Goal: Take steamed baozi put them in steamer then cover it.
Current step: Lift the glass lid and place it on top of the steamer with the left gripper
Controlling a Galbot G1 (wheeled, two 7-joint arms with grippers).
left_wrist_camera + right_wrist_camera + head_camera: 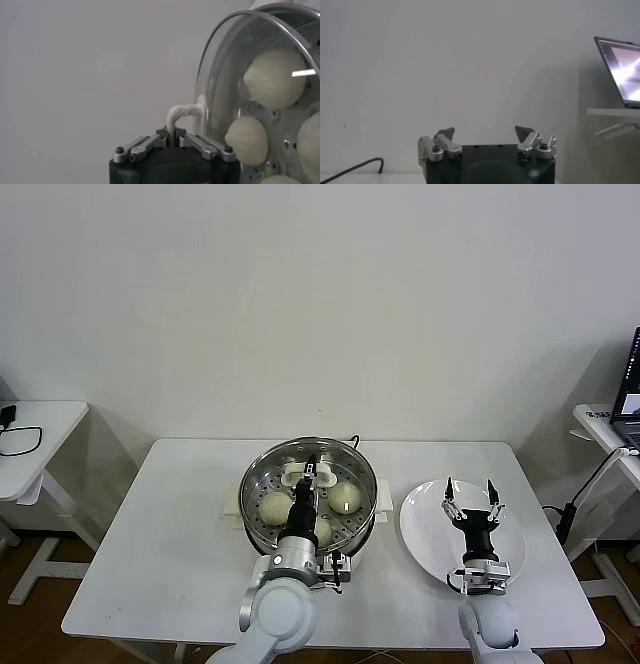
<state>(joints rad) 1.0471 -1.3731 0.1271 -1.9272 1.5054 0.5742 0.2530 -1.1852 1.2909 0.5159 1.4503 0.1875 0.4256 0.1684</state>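
Note:
The steamer (pixel 256 529) stands at the table's middle with the clear glass cover (pixel 345 459) held over it. Through the glass I see baozi (pixel 275 506) on the perforated tray, three showing in the head view and several in the left wrist view (pixel 275 77). My left gripper (pixel 310 469) is over the steamer's middle, shut on the cover's cream-white handle (pixel 181 114). The cover's glass and rim (pixel 215 65) show in the left wrist view. My right gripper (pixel 472 499) is open and empty above the white plate (pixel 425 529).
The white plate lies bare to the right of the steamer. A laptop (pixel 620 70) stands on a side table at the far right. Another small side table (pixel 30 434) with a cable is at the far left.

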